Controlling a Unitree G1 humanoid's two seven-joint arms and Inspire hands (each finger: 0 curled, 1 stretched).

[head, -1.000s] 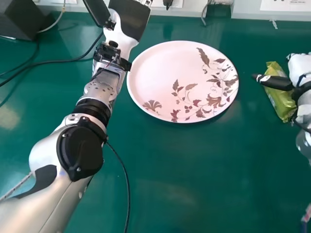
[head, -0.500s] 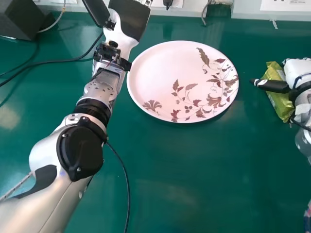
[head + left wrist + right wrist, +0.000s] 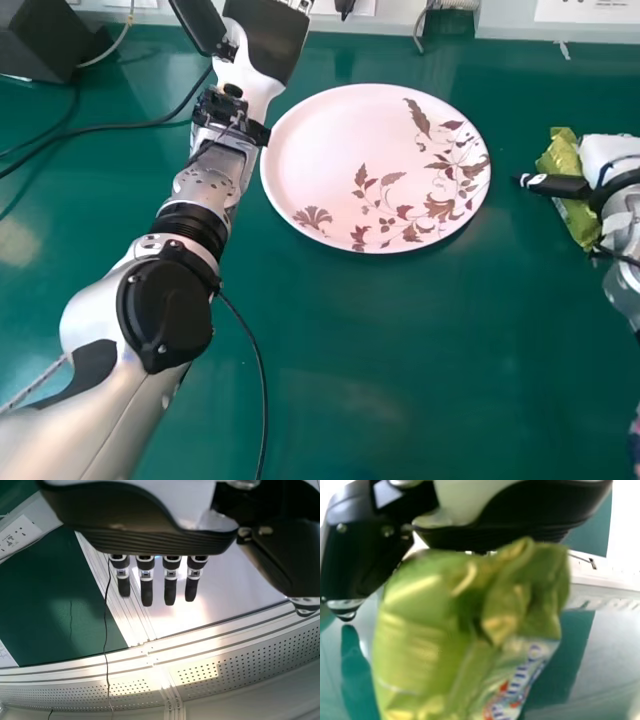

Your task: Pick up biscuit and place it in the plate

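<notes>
A green biscuit packet (image 3: 566, 158) is at the right side of the table in the head view, partly covered by my right hand (image 3: 606, 160). In the right wrist view the packet (image 3: 435, 630) stands large in front of my right hand (image 3: 510, 530) and hides part of it. To the packet's left lies a round pinkish plate (image 3: 345, 150) with brown leaf patterns, bare on top. My left hand (image 3: 262, 45) is beyond the plate's far left edge; in the left wrist view the left hand (image 3: 146, 587) has its fingers straight, holding nothing.
My left arm (image 3: 165, 300) crosses the table left of the plate. Black cables (image 3: 100, 128) run over the green table at the left, near a dark box (image 3: 45, 40). A pale ledge (image 3: 500, 22) borders the table's far side.
My right hand has shifted a little toward me and slightly left, baring more of the packet's far end. The packet has barely moved. Left arm and plate are unchanged.
</notes>
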